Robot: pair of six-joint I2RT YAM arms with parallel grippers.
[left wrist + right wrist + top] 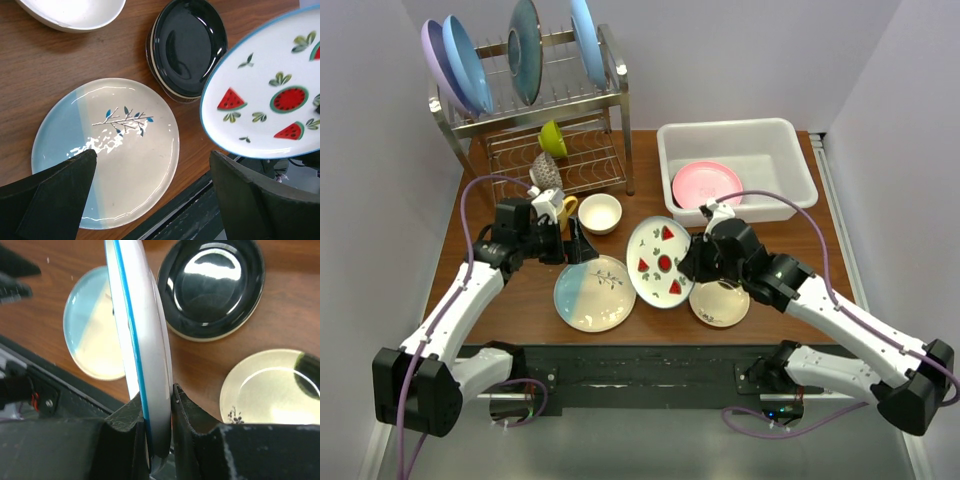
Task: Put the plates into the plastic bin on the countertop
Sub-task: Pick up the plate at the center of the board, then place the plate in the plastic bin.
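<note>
Your right gripper [156, 407] pinches the rim of the round white watermelon-print plate [660, 262], held off the wood countertop [520, 300]. Swing it toward one o'clock, clear the rim of the white rectangular plastic bin [735, 128], and level it before releasing. Your left gripper [572, 245] hangs wide open.

Everything rests on the reddish-brown wooden countertop [520, 295]. Straight below my left gripper [580, 243] the teal-and-cream plate [594, 293] lies flat on the wood. Just past it, between my two arms, sits the glossy black plate [187, 45]. Under my right gripper [686, 266], a little to its right, lies the small cream plate [719, 303]. Ahead of my left gripper stands a small cream bowl [599, 212], with a steel wire rack [560, 165] behind it. Ahead of my right gripper stands the white plastic bin [770, 150].
</note>
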